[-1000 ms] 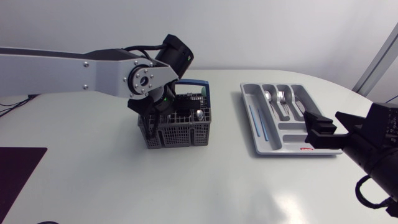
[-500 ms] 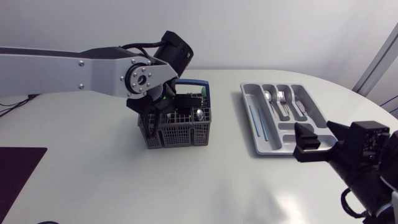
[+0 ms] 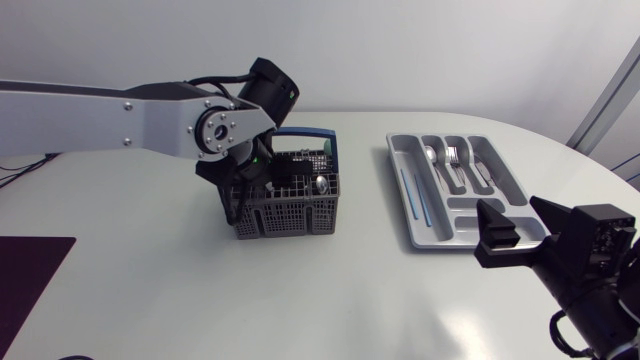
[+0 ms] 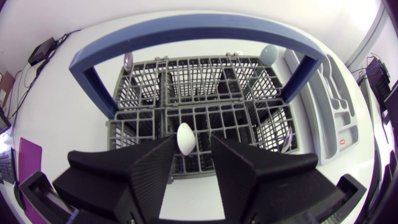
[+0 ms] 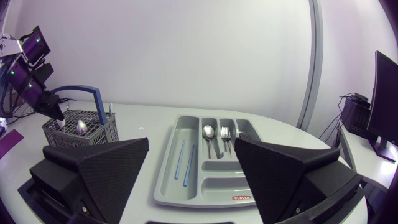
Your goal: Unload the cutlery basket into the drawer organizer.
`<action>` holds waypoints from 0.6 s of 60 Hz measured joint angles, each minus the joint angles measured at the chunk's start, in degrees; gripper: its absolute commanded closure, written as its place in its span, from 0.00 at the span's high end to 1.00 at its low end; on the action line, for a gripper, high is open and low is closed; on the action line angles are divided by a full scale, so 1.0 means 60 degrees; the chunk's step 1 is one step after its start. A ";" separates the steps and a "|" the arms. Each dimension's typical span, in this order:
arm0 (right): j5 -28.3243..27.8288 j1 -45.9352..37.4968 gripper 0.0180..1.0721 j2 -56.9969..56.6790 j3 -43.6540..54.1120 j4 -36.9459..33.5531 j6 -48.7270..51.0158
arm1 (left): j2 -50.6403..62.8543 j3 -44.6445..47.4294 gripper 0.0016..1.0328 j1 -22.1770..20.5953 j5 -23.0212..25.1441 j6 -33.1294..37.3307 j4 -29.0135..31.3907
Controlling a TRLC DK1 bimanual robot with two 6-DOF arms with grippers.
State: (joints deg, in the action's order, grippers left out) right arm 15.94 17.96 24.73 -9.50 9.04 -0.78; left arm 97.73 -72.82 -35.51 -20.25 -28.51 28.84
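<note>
The grey cutlery basket (image 3: 290,205) with a blue handle (image 4: 199,31) stands left of the table's middle. My left gripper (image 3: 250,185) hangs over its near left compartment. Its fingers (image 4: 155,171) stand apart around the pale rounded end of an upright cutlery piece (image 4: 185,138), and no two-sided grip shows. More cutlery ends (image 4: 270,55) stick up at the basket's far side. The grey drawer organizer (image 3: 415,205) lies at the right with a spoon (image 3: 430,155), a fork (image 3: 452,157) and blue sticks (image 3: 415,190). My right gripper (image 3: 515,235) hovers open in front of the organizer (image 5: 165,174).
A dark mat (image 3: 30,275) lies at the table's front left corner. White tabletop runs between the basket and the organizer. In the right wrist view the basket (image 5: 81,130) sits far off beside the left finger.
My left gripper's fingers have drawn closer together over the basket. My right arm has sunk a little.
</note>
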 measured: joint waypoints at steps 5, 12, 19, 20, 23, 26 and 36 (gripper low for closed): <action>0.0000 0.0000 0.95 -0.0055 0.0062 0.0004 0.0000 | 0.0000 0.0080 0.31 0.0098 0.0299 0.0000 0.0011; 0.0000 0.0000 0.95 -0.0062 0.0069 0.0004 0.0004 | 0.0000 0.0095 0.26 0.0160 0.0470 0.0000 0.0022; 0.0000 0.0000 0.95 -0.0120 0.0106 0.0000 0.0033 | 0.0004 0.0095 0.19 0.0138 0.0583 0.0000 0.0025; 0.0000 0.0000 0.95 -0.0142 0.0106 -0.0015 0.0040 | 0.0004 0.0095 0.19 0.0138 0.0583 0.0000 0.0029; 0.0004 0.0000 0.95 -0.0240 0.0142 -0.0011 0.0109 | 0.0004 0.0095 0.18 0.0138 0.0616 0.0000 0.0055; 0.0004 0.0000 0.95 -0.0350 0.0193 -0.0015 0.0146 | 0.0004 0.0095 0.15 0.0138 0.0619 0.0000 0.0131; 0.0000 0.0000 0.95 -0.0641 0.0353 -0.0036 0.0178 | 0.0025 0.0091 0.11 0.0138 0.0637 0.0011 0.0346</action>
State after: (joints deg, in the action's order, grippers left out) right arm 15.94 17.96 20.88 -7.38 8.82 0.30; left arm 97.89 -72.27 -34.68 -16.43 -28.45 30.92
